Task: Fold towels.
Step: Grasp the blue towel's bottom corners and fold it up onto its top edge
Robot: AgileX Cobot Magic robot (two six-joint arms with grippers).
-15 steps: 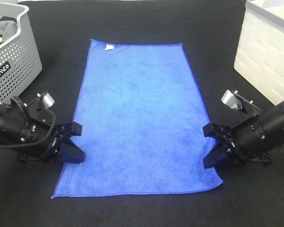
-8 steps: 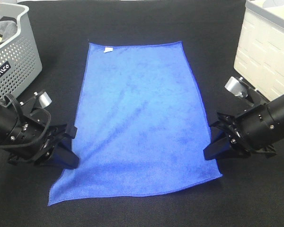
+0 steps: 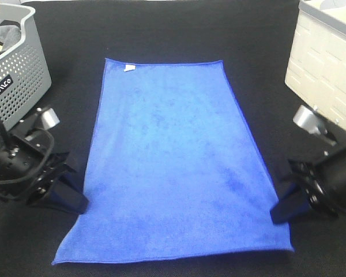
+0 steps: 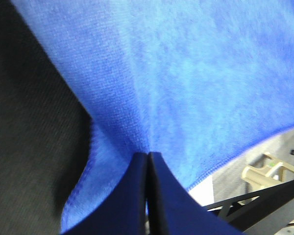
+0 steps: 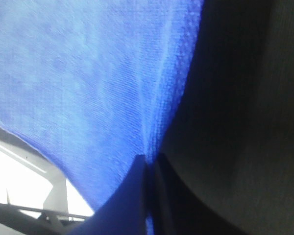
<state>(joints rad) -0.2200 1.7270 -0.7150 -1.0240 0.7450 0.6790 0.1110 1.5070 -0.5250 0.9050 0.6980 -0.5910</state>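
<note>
Towel [image 3: 167,161], fuzzy blue rectangle, left pincer [image 3: 79,202], right pincer [image 3: 278,213] pinching edges

Overhead view: bright, even light. White bin [image 3: 323,69] nearly overexposed; black tabletop [image 3: 161,29] swallows shadows. Wrist views: towel [image 4: 196,73] weave soft and blurred up close, background past its edge blown out white.

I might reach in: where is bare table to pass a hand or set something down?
Bare black table lies beyond the towel, between the grey basket and the white bin, and in strips along both its long edges. Crowded near the front corners, where the left claw and right claw clamp it.
</note>
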